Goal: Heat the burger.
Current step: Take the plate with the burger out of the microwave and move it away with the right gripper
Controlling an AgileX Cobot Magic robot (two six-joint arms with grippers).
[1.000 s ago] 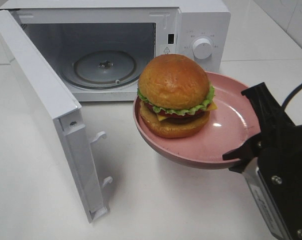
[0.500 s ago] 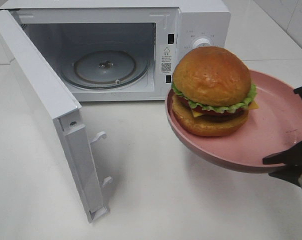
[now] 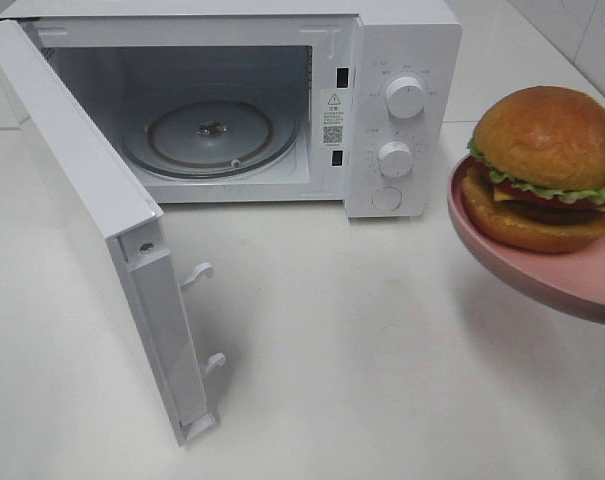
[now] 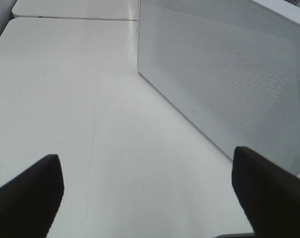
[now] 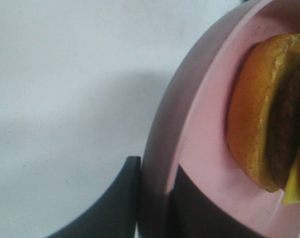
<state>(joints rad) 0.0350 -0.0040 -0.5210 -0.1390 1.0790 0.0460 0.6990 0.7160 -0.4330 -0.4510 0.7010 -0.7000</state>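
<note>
The burger (image 3: 547,165) sits on a round pink plate (image 3: 542,275) held in the air at the right edge of the exterior view, beside the microwave's control panel. In the right wrist view my right gripper (image 5: 157,168) is shut on the plate's rim (image 5: 162,129), one finger under it and one on its inner face; the burger's bottom bun (image 5: 254,124) lies close by. The arm itself is outside the exterior view. My left gripper (image 4: 146,168) is open and holds nothing, above the table next to the microwave's open door.
The white microwave (image 3: 402,40) stands at the back with its door (image 3: 82,190) swung wide to the front left. Its glass turntable (image 3: 210,135) lies bare inside. Two dials (image 3: 404,97) are on the panel. White tabletop (image 3: 362,340) spreads in front.
The plate with the burger has moved right, from in front of the microwave's opening to the right edge of the view. The right arm has left the exterior view.
</note>
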